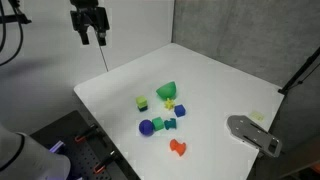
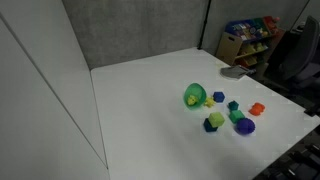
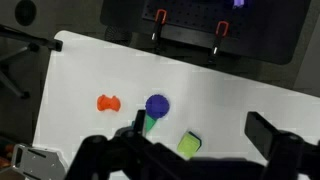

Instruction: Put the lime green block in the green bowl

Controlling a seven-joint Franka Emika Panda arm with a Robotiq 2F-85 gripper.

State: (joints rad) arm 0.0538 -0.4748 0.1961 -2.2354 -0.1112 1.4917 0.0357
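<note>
The claw hangs in the frame's upper left, jaws seemingly wide apart, holding nothing. The lime green block lies mid-frame on a dark block, lower left of the green bowl.

No text, label, brand, number or sign can be read in any view; the pictures are too coarse.

Lime green block near green bowl
</note>
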